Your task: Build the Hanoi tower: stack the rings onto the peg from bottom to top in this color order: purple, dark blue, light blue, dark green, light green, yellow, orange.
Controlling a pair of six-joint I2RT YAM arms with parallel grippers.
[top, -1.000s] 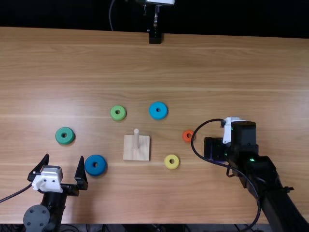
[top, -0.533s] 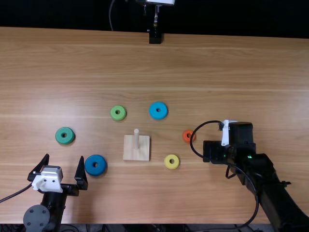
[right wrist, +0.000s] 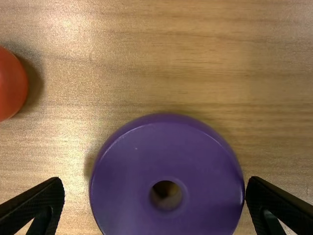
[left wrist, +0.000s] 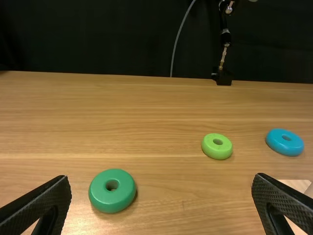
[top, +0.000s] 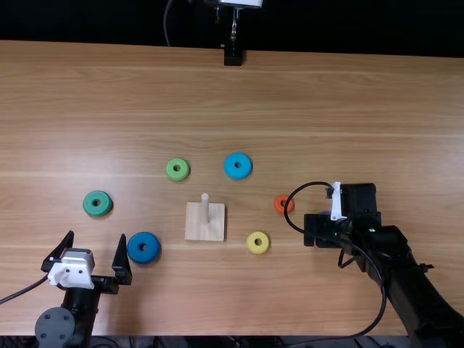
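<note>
In the top view, my right gripper [top: 313, 230] is low at the right, over the mostly hidden purple ring. The right wrist view has the purple ring [right wrist: 127, 171] between the spread fingers of my right gripper [right wrist: 155, 180], its edge close to one fingertip. My left gripper [top: 96, 235] stands open and holds nothing, left of the dark blue ring [top: 152, 254]; in its wrist view, the left gripper [left wrist: 161, 177] has the dark green ring [left wrist: 120, 196] beyond its fingers. An upright bare peg [top: 205, 206] rises from its square base [top: 205, 230].
Loose on the table [top: 290, 101] lie the light green ring [top: 183, 175], light blue ring [top: 245, 172], yellow ring [top: 264, 248] and orange ring [top: 278, 209]. A black cable loops from the right arm beside the orange ring.
The right gripper has shifted slightly toward the near edge in the top view. The left arm and the visible loose rings have kept their places.
</note>
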